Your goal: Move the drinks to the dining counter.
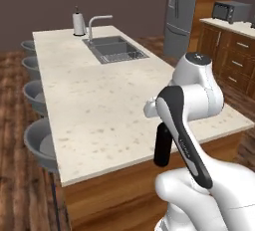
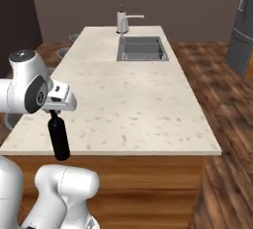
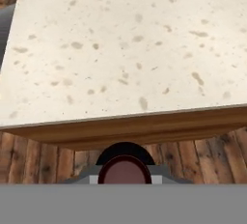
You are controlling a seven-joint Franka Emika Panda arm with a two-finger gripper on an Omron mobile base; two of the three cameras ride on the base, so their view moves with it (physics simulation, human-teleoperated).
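Note:
My gripper (image 2: 53,113) is shut on the neck of a tall black wine bottle (image 2: 59,139), which hangs upright below the hand. The bottle (image 1: 163,146) sits just off the near edge of the dining counter (image 2: 133,95), over the wooden floor rather than the top. In the hand view its round dark-red top (image 3: 124,171) shows at the bottom, with the counter's beige speckled top (image 3: 120,49) and wooden side ahead. The arm hides the fingers in the left base view.
A steel sink (image 1: 115,50) and curved faucet (image 1: 98,22) sit at the counter's far end, beside a white dispenser (image 1: 78,23). Grey round stools (image 1: 40,143) line its left side. A steel fridge (image 1: 180,11) and wooden cabinets with a toaster oven (image 1: 230,11) stand to the right.

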